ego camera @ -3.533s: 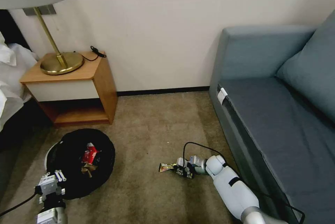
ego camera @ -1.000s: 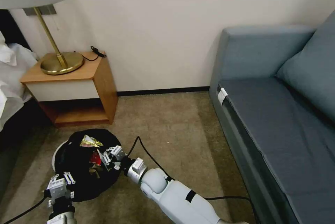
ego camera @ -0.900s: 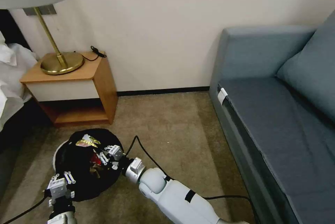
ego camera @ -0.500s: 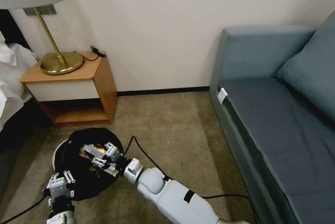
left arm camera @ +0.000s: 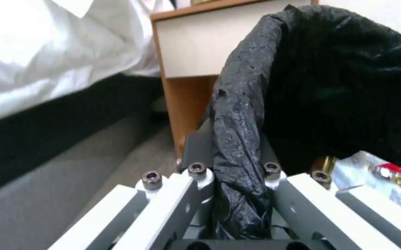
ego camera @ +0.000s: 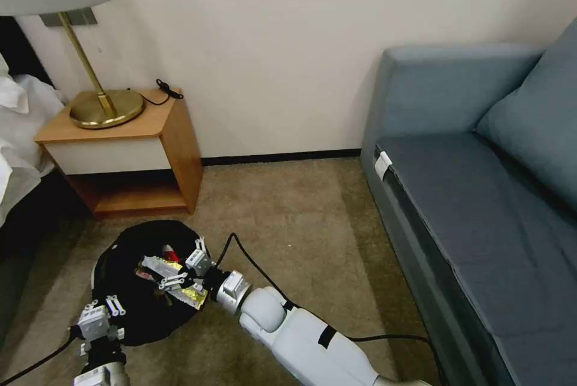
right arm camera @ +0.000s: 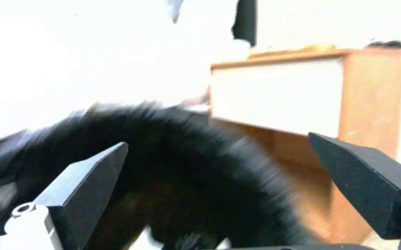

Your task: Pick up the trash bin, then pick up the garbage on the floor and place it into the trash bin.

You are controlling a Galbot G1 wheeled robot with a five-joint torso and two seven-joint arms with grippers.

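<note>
The trash bin (ego camera: 129,308), round and lined with a crinkly black bag, sits on the carpet in front of the nightstand. My left gripper (ego camera: 111,308) is shut on its near rim; the left wrist view shows the left gripper (left arm camera: 233,170) pinching the bag (left arm camera: 242,132). My right gripper (ego camera: 180,269) hovers open just above the bin's mouth. Under it lies garbage: a long gold-dark wrapper (ego camera: 192,297) and a red-white packet (ego camera: 170,252). In the right wrist view, the right gripper (right arm camera: 228,166) has wide-apart jaws with nothing between them above the black bag (right arm camera: 186,180).
A wooden nightstand (ego camera: 174,151) with a brass lamp (ego camera: 105,106) stands behind the bin, with a bed (ego camera: 15,133) to its left. A blue-grey sofa (ego camera: 481,193) takes up the right side. Open carpet (ego camera: 288,223) lies between them. A black cable (ego camera: 252,266) trails from the right wrist.
My right gripper carried the gold wrapper from the floor by the sofa to the bin and opened. The wrapper dropped into the bin. The left gripper kept its hold.
</note>
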